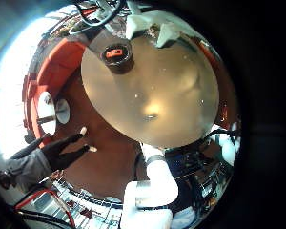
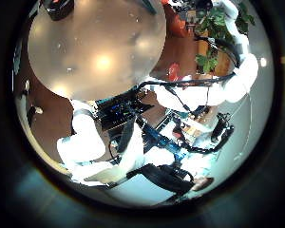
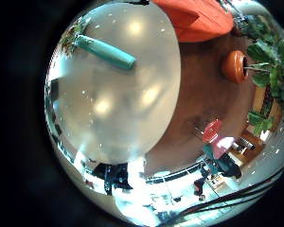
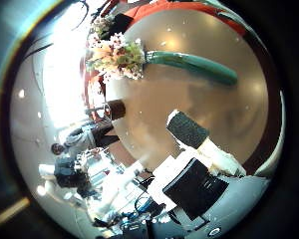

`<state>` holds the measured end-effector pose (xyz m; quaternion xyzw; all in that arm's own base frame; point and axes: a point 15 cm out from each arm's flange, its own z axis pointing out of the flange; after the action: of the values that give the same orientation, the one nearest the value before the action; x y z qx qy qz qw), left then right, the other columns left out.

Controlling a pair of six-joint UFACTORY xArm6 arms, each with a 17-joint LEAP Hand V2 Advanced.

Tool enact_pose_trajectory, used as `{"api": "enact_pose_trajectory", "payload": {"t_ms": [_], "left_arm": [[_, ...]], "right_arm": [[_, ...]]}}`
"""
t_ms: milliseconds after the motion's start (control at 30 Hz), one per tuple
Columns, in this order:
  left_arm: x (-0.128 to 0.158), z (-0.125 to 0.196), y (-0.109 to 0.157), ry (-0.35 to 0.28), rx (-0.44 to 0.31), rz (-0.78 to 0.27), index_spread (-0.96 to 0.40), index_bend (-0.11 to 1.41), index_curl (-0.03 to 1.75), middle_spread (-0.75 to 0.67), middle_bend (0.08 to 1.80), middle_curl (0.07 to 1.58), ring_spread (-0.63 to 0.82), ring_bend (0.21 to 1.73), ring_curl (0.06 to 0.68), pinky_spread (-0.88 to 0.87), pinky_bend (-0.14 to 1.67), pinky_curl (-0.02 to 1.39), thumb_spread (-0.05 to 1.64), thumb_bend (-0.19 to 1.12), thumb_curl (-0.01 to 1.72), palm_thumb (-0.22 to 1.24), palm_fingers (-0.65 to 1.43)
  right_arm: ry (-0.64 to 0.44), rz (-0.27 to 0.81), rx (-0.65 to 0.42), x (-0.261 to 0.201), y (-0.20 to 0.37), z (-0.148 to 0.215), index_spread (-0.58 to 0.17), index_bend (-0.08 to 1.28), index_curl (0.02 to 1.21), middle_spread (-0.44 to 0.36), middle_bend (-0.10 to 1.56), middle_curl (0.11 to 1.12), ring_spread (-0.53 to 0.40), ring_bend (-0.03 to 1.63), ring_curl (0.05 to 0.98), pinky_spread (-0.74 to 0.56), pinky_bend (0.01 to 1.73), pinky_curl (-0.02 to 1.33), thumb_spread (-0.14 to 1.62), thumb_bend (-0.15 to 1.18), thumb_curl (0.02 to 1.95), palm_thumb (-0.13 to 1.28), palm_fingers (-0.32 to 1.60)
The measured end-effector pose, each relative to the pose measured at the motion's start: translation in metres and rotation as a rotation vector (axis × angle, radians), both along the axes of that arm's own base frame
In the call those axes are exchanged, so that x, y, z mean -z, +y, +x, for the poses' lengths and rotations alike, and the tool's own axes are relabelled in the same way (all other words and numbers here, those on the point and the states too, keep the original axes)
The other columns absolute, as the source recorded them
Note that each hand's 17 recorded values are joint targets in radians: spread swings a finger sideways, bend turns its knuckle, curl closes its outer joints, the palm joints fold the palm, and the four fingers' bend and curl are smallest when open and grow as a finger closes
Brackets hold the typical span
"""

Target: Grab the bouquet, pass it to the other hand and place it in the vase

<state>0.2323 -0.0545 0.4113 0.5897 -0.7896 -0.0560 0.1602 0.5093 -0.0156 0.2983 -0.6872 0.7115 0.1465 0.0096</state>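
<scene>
On the table [image 4: 204, 100], bouquet [image 4: 149, 58] apart from right hand [image 4: 201, 139].

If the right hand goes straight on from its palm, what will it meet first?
Probably the bare table, which fills its palm views. The bouquet lies on the table off to one side, not straight ahead. Depth is hard to judge, so this is only likely.

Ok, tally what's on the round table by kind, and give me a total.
bouquet: 1
vase: 1
Total: 2, both on the table, with the bouquet lying flat.
</scene>
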Motion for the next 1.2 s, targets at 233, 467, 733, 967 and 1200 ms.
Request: {"api": "enact_pose_trajectory", "payload": {"t_ms": [233, 467, 733, 967, 1200], "left_arm": [[0.000, 0.002, -0.008, -0.010, -0.012, -0.021, 0.05, 0.15, 0.26, 0.53, 0.19, 0.28, 0.66, 0.46, 0.217, 0.61, 0.20, 0.31, 1.10, -0.02, 0.31, 0.30, -0.04], [0.003, 0.003, -0.011, -0.003, -0.014, -0.021, 0.05, 0.15, 0.26, 0.53, 0.19, 0.28, 0.66, 0.46, 0.217, 0.61, 0.20, 0.31, 1.10, -0.02, 0.31, 0.30, -0.04], [0.002, 0.003, -0.011, -0.004, -0.015, -0.015, 0.05, 0.15, 0.26, 0.53, 0.19, 0.28, 0.66, 0.46, 0.217, 0.61, 0.20, 0.32, 1.11, -0.02, 0.31, 0.30, -0.04], [0.003, 0.004, -0.011, 0.002, -0.014, -0.015, 0.05, 0.15, 0.26, 0.53, 0.19, 0.28, 0.66, 0.46, 0.217, 0.61, 0.20, 0.32, 1.11, -0.02, 0.31, 0.30, -0.04], [0.006, 0.007, -0.011, 0.012, -0.018, -0.015, 0.06, 0.16, 0.27, 0.52, 0.19, 0.28, 0.66, 0.45, 0.216, 0.61, 0.20, 0.32, 1.11, -0.02, 0.31, 0.30, -0.03]], "right_arm": [[0.010, -0.005, 0.006, 0.039, 0.008, 0.020, -0.225, 0.21, 0.32, 0.014, 0.38, 0.40, -0.029, 0.70, 0.275, 0.23, 0.42, 0.22, 1.07, -0.02, 0.43, 0.60, 0.42], [0.005, -0.013, 0.017, 0.071, 0.004, 0.036, -0.229, 0.19, 0.35, 0.001, 0.37, 0.40, -0.034, 0.70, 0.271, 0.22, 0.42, 0.21, 1.06, -0.02, 0.44, 0.62, 0.43], [0.038, -0.019, 0.046, 0.099, 0.002, 0.039, -0.231, 0.18, 0.36, 0.011, 0.36, 0.40, -0.035, 0.69, 0.261, 0.23, 0.42, 0.20, 1.05, -0.03, 0.45, 0.62, 0.44], [0.076, -0.014, 0.058, 0.116, -0.003, 0.035, -0.231, 0.18, 0.36, 0.014, 0.38, 0.41, -0.035, 0.69, 0.259, 0.24, 0.42, 0.19, 1.04, -0.02, 0.45, 0.62, 0.44], [0.090, -0.012, 0.058, 0.130, -0.001, 0.036, -0.237, 0.18, 0.36, -0.012, 0.40, 0.41, -0.069, 0.75, 0.267, 0.21, 0.42, 0.17, 1.04, -0.02, 0.46, 0.63, 0.50]]}}
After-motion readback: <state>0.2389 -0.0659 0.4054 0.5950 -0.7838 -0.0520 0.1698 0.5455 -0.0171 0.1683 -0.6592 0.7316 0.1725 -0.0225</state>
